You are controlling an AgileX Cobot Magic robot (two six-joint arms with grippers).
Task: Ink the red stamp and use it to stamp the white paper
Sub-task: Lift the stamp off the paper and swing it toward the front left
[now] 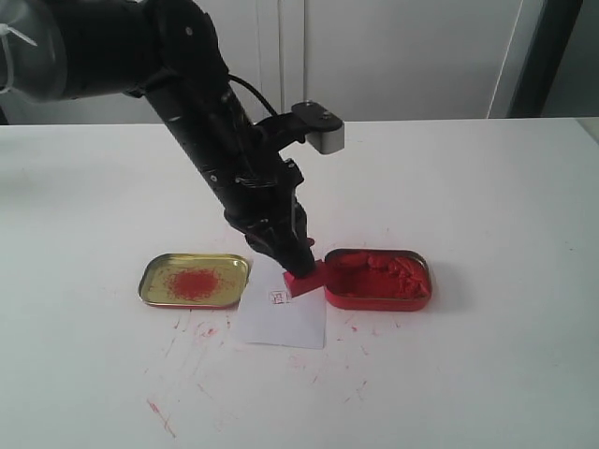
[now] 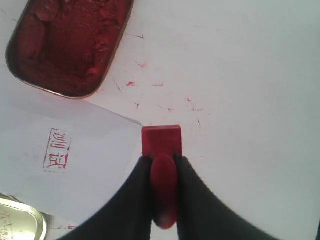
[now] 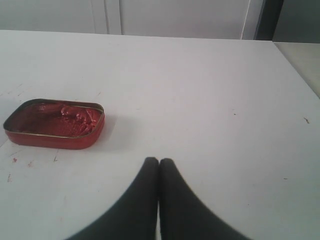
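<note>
Jaws of left gripper (image 1: 298,266) clamp the handle of the red stamp (image 2: 161,140), standing partly apart around it. Jaws of right gripper (image 3: 159,163) are pressed together, holding nothing, over bare table (image 3: 225,100). Room: wide bare surface behind and right of the red ink tin (image 1: 378,280). It is tight at the stamp, with the tin just beside it on one side, the white paper (image 1: 281,320) on the other and the gold lid (image 1: 193,281) beyond the paper. The stamp's base projects past the fingertips, just off the paper's corner; contact with the table cannot be told. Paper bears one red imprint (image 2: 56,150).
</note>
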